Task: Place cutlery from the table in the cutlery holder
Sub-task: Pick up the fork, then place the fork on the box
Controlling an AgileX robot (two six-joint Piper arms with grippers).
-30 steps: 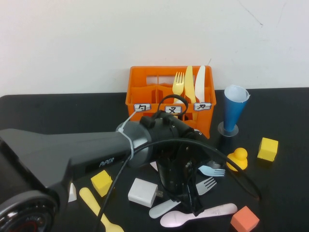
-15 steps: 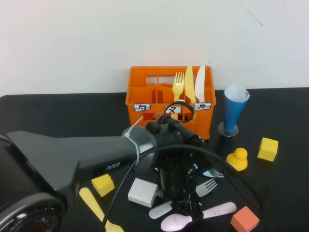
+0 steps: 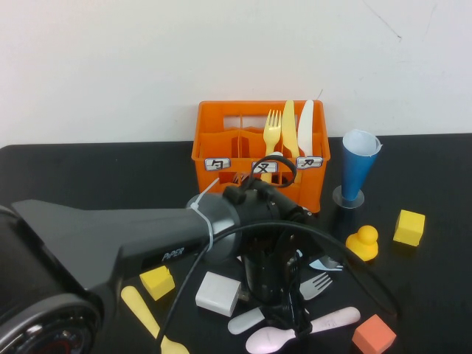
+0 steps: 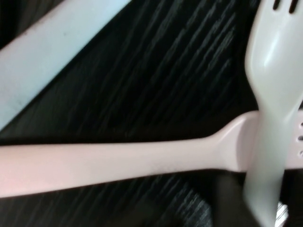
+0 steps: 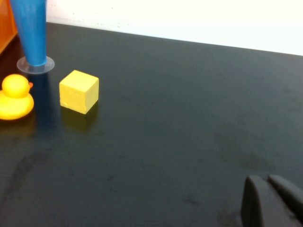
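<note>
The orange cutlery holder (image 3: 221, 144) stands at the back of the table (image 3: 88, 169) and holds a yellow fork, a yellow knife and a white knife. My left gripper (image 3: 286, 317) is down at the table in front of it, over a grey fork (image 3: 317, 282) and a pink spoon (image 3: 332, 322). In the left wrist view the grey fork (image 4: 274, 71) lies across a pink fork (image 4: 118, 161), with its handle between my open fingers (image 4: 232, 203). A pale blue fork (image 3: 326, 262) and a yellow spoon (image 3: 147, 317) also lie on the table. My right gripper (image 5: 267, 179) is shut and empty over bare table.
A blue cone cup (image 3: 359, 169), a yellow duck (image 3: 363, 242) and a yellow cube (image 3: 408, 227) are at the right. An orange cube (image 3: 375, 334), a white block (image 3: 218, 293) and another yellow cube (image 3: 156, 280) lie near the front. My left arm hides part of the middle.
My left gripper has come down and slightly forward onto the grey fork and pink spoon. The pink spoon has shifted a little. The right arm has not moved.
</note>
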